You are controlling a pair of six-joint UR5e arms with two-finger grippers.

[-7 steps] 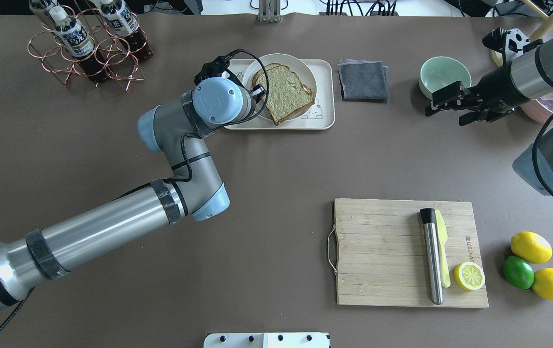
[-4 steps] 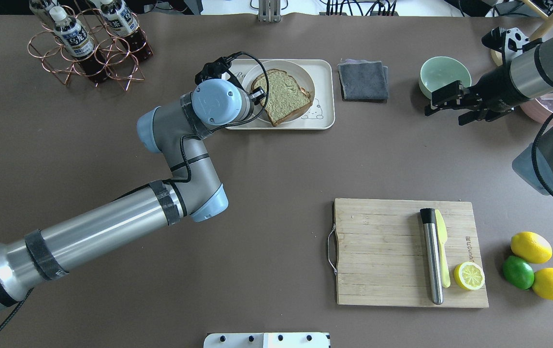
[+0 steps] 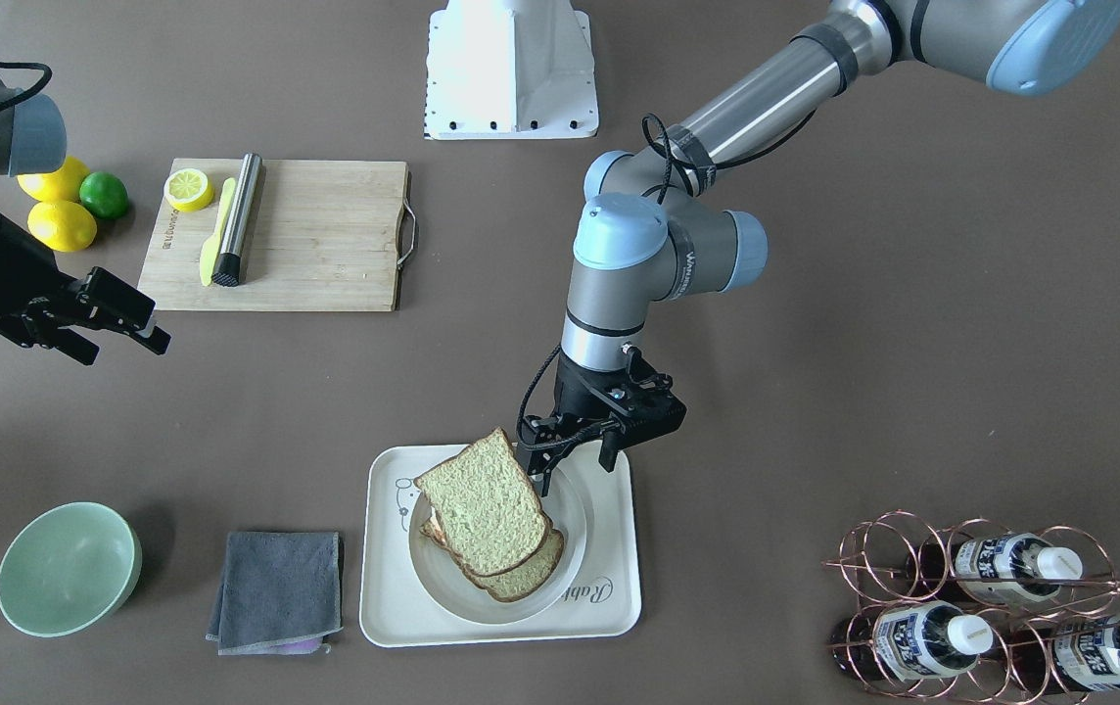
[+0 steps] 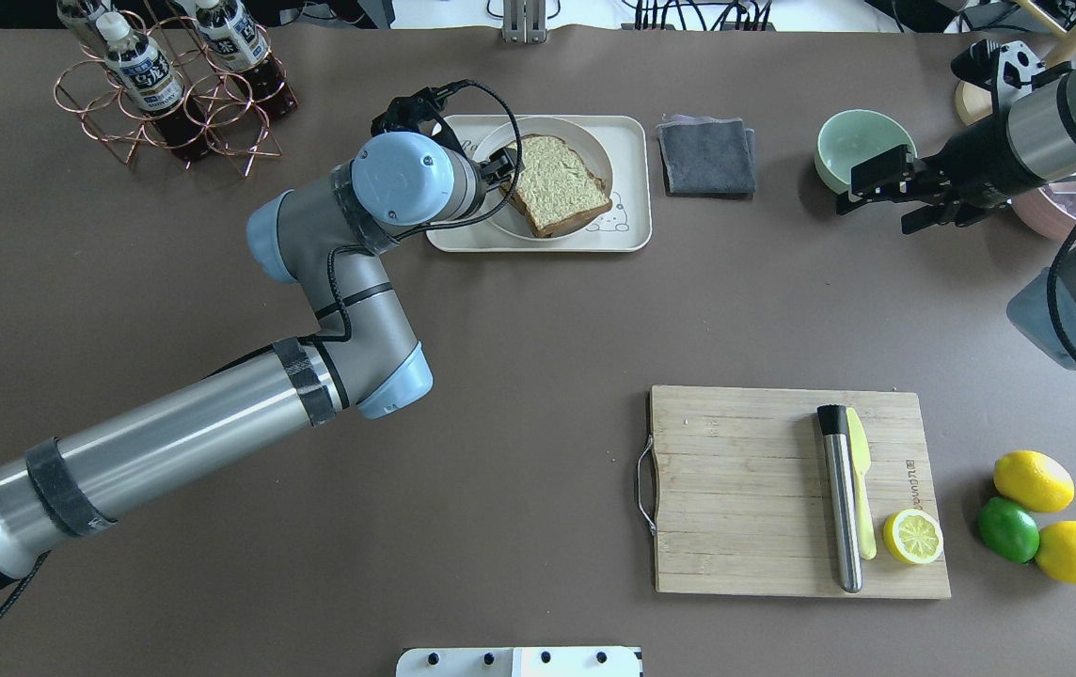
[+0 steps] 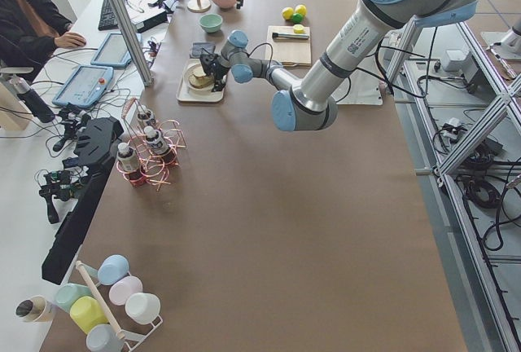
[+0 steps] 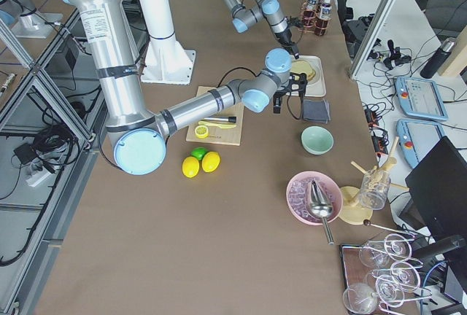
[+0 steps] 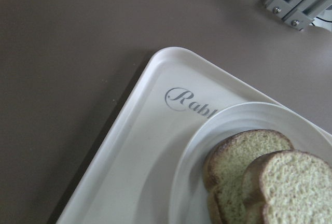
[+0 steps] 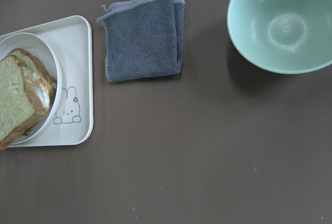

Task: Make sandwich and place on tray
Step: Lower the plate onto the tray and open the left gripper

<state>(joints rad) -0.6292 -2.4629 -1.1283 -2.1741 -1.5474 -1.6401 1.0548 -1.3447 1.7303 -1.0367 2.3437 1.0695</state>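
Observation:
The sandwich (image 3: 487,519) lies on its round white plate (image 3: 570,509), and the plate stands on the cream tray (image 3: 609,587). An orange bit of egg shows between the slices in the right wrist view (image 8: 49,84). My left gripper (image 3: 577,473) hangs at the plate's edge nearest the robot. Its jaws are apart, one finger over the rim and one over the tray. In the overhead view the gripper (image 4: 503,171) is mostly hidden by the wrist, beside the sandwich (image 4: 559,183). My right gripper (image 4: 872,212) is open and empty beside the green bowl (image 4: 865,146).
A folded grey cloth (image 4: 707,155) lies between tray and bowl. A copper bottle rack (image 4: 171,85) stands far left. A wooden cutting board (image 4: 745,489) holds a knife, a steel cylinder and half a lemon. Two lemons and a lime (image 4: 1008,529) lie to its right.
The plate with the sandwich has come down onto the tray. My left arm has risen slightly and its jaws have let go. My right gripper has drifted slightly right and away.

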